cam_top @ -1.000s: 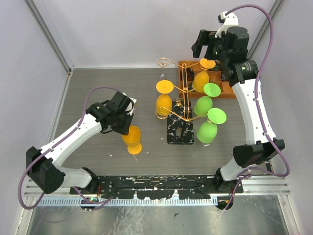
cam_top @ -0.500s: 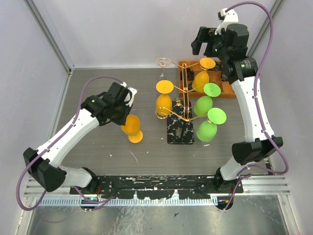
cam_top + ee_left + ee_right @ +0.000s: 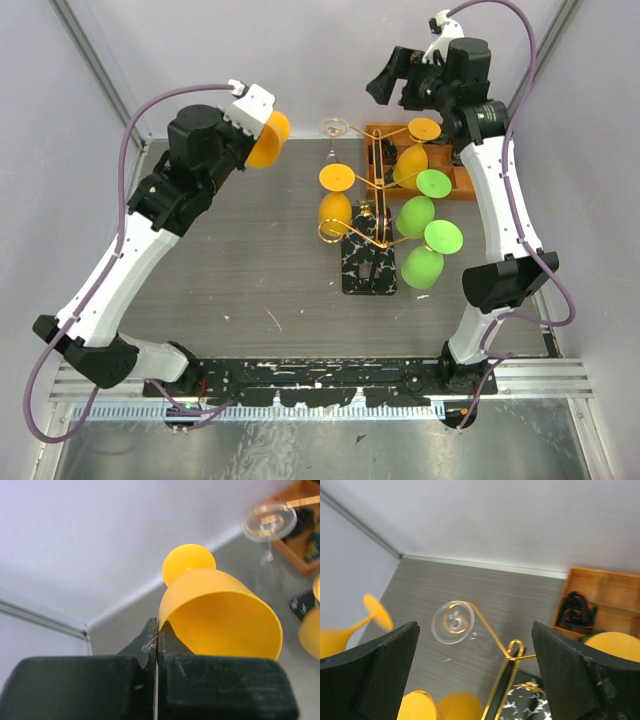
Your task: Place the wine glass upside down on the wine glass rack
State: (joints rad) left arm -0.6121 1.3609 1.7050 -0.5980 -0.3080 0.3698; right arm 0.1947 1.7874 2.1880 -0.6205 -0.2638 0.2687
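Your left claw point(image 3: 157, 632) pinches the rim of the orange wine glass point(image 3: 220, 612), aloft at upper left. Your right claw point(image 3: 400, 85) gapes wide at upper right. The wine glass rack point(image 3: 368, 268) stands at centre.

Orange-yellow, plain and glossy all over: that's the wine glass point(image 3: 220, 615), bright against the matte black left hand point(image 3: 157, 632). The right hand point(image 3: 393, 88) is black too. The arms point(image 3: 130, 265) are white with black joints, and the cables point(image 3: 27, 405) are purple. The wine glass rack point(image 3: 372, 205) is thin gold wire, its base point(image 3: 367, 268) black shot through with white marbling. An orange glass point(image 3: 335, 212), a yellower one point(image 3: 410, 165), and vivid green glasses point(image 3: 422, 268), every one a flat single colour. The clear glass point(image 3: 333, 128) is fully see-through. The tray point(image 3: 465, 185) is a warm orange-brown. The desk point(image 3: 230, 260) is grey with fine streaky grain. The walls point(image 3: 300, 60) are pale lavender-white.
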